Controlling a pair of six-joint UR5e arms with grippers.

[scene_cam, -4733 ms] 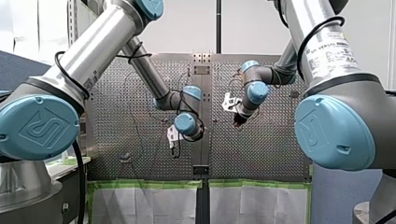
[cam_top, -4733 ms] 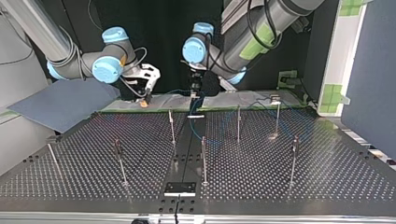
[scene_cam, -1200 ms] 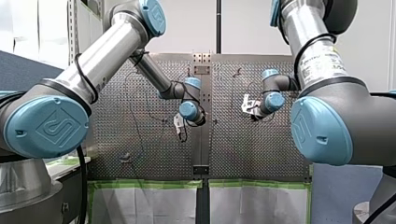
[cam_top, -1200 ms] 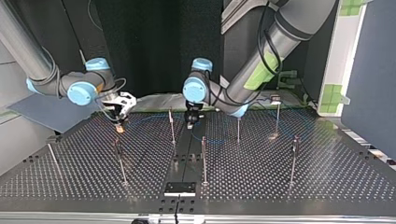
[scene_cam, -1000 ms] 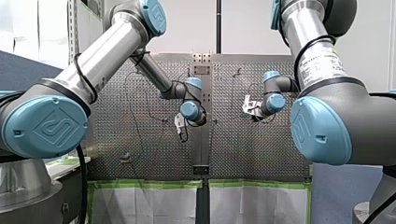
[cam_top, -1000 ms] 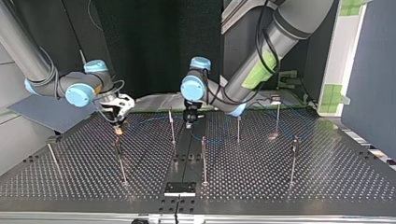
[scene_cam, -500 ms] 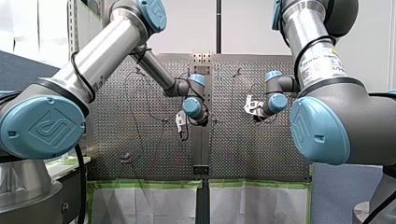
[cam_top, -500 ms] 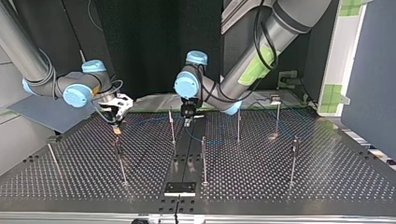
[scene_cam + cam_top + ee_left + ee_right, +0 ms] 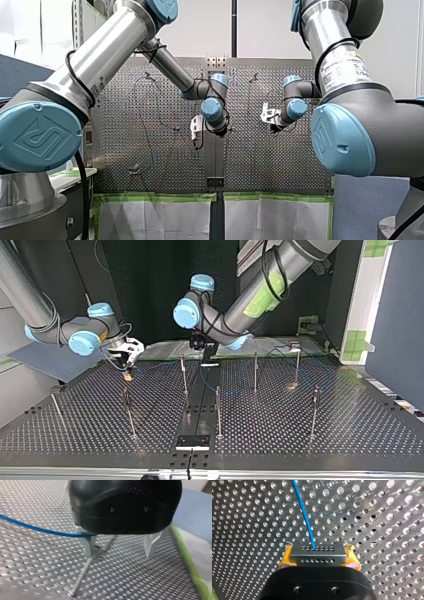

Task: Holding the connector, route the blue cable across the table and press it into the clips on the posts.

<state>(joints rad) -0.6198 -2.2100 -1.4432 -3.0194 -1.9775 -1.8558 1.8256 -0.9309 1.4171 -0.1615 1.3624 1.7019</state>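
Currently held: the connector (image 9: 318, 555), a grey metal block with rows of small holes, sits clamped between the yellow pads (image 9: 285, 556) of my right hand (image 9: 128, 371).
Right grip: my right hand is closed on the connector's two ends, low over the perforated surface (image 9: 374, 517).
Cable run: the blue cable (image 9: 304, 512) leaves the middle of the connector and runs straight ahead of my right hand, over the surface.
Far stretch: in the left wrist view the blue cable comes in from the side and reaches one metal finger (image 9: 89, 546) of my left hand (image 9: 120, 547); whether it touches that finger I cannot tell.
Left grip: my left hand has its fingers spread wide, with nothing between them.
Nearest post: a thin post (image 9: 82, 576) stands just under that same finger, its top at the fingertip.
Other posts (image 9: 255, 371): upright on the surface, apart from each other, on either side of my left hand.
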